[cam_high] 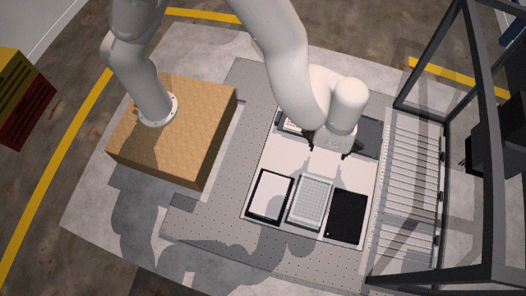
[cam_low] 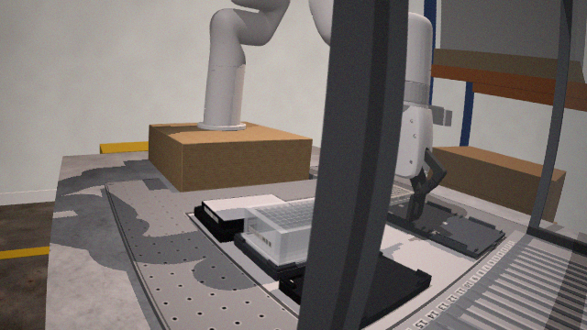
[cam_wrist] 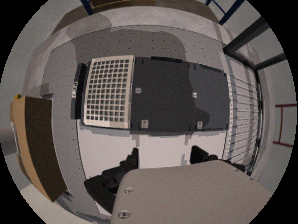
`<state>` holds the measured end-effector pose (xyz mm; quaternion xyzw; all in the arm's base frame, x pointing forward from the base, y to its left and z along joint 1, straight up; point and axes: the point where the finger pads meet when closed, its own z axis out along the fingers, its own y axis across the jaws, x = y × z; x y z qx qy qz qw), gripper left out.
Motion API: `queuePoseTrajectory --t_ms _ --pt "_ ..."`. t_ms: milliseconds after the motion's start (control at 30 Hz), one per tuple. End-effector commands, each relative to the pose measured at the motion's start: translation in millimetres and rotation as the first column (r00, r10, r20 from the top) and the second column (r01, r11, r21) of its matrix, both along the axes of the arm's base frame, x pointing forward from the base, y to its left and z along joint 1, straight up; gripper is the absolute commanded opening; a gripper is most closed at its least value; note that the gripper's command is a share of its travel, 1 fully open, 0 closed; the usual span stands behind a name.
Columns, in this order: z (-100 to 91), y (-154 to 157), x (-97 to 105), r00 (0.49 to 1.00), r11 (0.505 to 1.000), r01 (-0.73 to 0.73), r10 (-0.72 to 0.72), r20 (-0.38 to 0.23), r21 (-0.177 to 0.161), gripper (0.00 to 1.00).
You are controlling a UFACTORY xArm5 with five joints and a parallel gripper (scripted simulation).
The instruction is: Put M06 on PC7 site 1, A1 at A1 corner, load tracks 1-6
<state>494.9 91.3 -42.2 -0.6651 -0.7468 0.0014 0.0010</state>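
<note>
The carrier PC7 [cam_high: 371, 131] [cam_low: 463, 229] [cam_wrist: 165, 95] lies on the far side of the apron, its free end close to the rails [cam_high: 415, 164] [cam_low: 518, 284] [cam_wrist: 245, 120]. M06 [cam_high: 291, 124] [cam_wrist: 107, 92], a pale 96-well plate, lies on site 1 beside the dark handle [cam_wrist: 78, 92] and looks flat; its labels cannot be read. Sites 2 and 3 are empty. My gripper [cam_high: 327, 153] [cam_wrist: 165, 156] is open and empty, low beside the carrier's near long side. M60 [cam_high: 271, 195] [cam_low: 247, 204] and M09 [cam_high: 310, 201] [cam_low: 284, 215] sit in their nests.
The black nest S3 [cam_high: 346, 215] [cam_low: 394, 284] is empty. A dark instrument frame [cam_high: 486, 164] [cam_low: 358, 137] stands around the rails. The robot's wooden base block [cam_high: 197, 123] [cam_low: 243, 160] [cam_wrist: 42, 145] stands beyond the handle end of the apron.
</note>
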Motion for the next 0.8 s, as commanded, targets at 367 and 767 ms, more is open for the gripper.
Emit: queuePoseTrajectory --t_ms 367,767 --pt "-7.1 0.3 1.7 1.000 1.000 0.000 0.000 0.004 0.001 1.00" --pt "-13.1 0.2 1.7 1.000 1.000 0.000 0.000 0.004 0.001 1.00"
